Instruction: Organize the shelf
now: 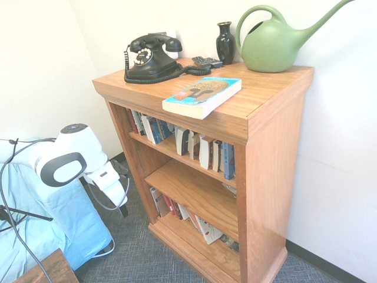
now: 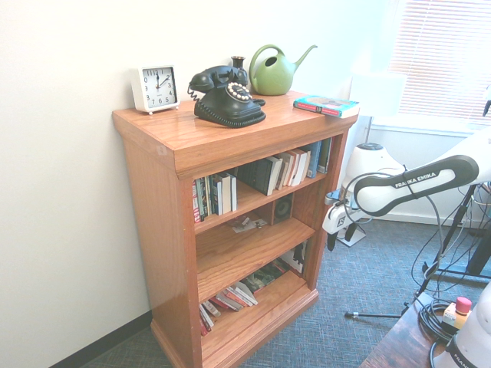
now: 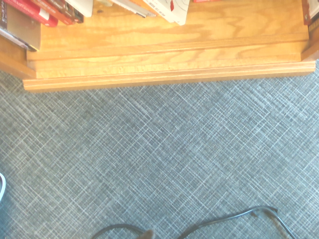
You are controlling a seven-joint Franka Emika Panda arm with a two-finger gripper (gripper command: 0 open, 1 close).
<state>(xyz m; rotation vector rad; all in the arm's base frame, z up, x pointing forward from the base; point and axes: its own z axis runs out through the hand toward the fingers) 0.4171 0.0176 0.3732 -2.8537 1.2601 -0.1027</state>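
1. The hand (image 2: pixel 331 239) hangs pointing down over the carpet in front of the shelf (image 1: pixel 277 147), fingers spread wide and holding nothing, likely staged before any reach.
2. The shelf stands against the wall. Its top carries a telephone (image 1: pixel 152 58), a watering can (image 1: pixel 272 42) and a book (image 1: pixel 202 95) jutting past the front edge.
3. Upper tier: upright books; middle tier nearly bare; bottom tier: toppled books.

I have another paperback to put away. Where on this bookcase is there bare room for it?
On the orange-brown wooden shelf, the middle tier is mostly bare. On top, wood is free between the white square clock and the black rotary telephone. The top tier's book row is crowded.
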